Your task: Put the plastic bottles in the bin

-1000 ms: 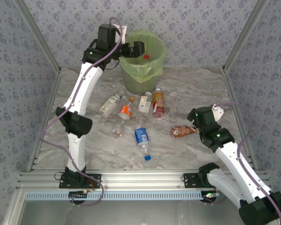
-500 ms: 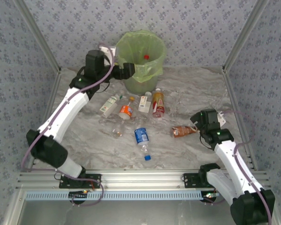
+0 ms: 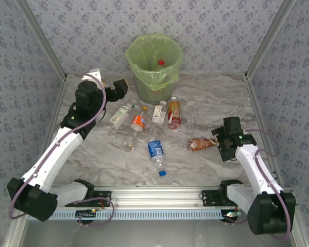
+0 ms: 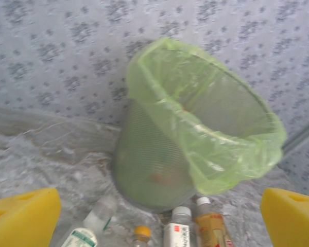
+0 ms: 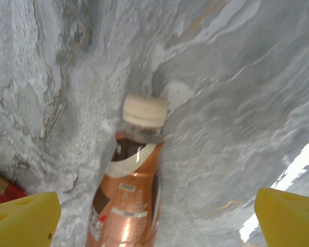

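Left arm: we log it withdrawn from over the bin, folded down and leftward, elbow now low at the near-left corner of the bench. Left pincer: we note it moved from above the bin's rim to a spot left of the bin and clear of it, jaws apart. Right arm: we record the elbow swung inward from the far-right corner, with the right pincer shifted slightly nearer us.

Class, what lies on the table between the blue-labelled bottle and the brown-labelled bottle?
Nothing. In the top external view, the marble table between the blue-labelled bottle and the brown-labelled bottle is bare.
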Robot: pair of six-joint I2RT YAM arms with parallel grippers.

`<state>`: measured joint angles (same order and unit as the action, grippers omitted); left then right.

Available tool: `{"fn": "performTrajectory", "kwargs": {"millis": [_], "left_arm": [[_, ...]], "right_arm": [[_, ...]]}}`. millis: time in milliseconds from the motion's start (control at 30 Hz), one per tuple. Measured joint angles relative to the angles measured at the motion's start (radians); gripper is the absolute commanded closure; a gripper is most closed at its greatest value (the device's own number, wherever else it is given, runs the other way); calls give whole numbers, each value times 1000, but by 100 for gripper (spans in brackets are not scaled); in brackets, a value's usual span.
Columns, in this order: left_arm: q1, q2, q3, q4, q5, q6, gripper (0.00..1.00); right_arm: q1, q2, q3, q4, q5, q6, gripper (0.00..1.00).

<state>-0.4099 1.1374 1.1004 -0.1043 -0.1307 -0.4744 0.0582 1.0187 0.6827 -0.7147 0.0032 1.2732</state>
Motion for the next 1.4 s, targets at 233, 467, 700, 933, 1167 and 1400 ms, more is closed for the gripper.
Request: {"fn": "performTrajectory", "kwargs": {"millis": [233,467,700,933,1167,1400], "left_arm": [[18,-66,-120,-42,-89,-62,1],[37,-98,-184,-119,-137,-85,1],[60,-103,-207,-133,-148,-108,1],[64,-103,-226,-136,-151,-122,1],[84,-112,-238,-139,-156,-136,1],[91,-115,-246,-140,-159,-141,1]], "right_arm": [[98,121,57,26,-95,93,2],[143,137,57,74,-100,242,4],[147,224,62,99,-114,341,5],[151,310,61,158,-156,391,8],[147,344,64,166,-153,394,11],[147,402,64,178,-150,394,15]]}}
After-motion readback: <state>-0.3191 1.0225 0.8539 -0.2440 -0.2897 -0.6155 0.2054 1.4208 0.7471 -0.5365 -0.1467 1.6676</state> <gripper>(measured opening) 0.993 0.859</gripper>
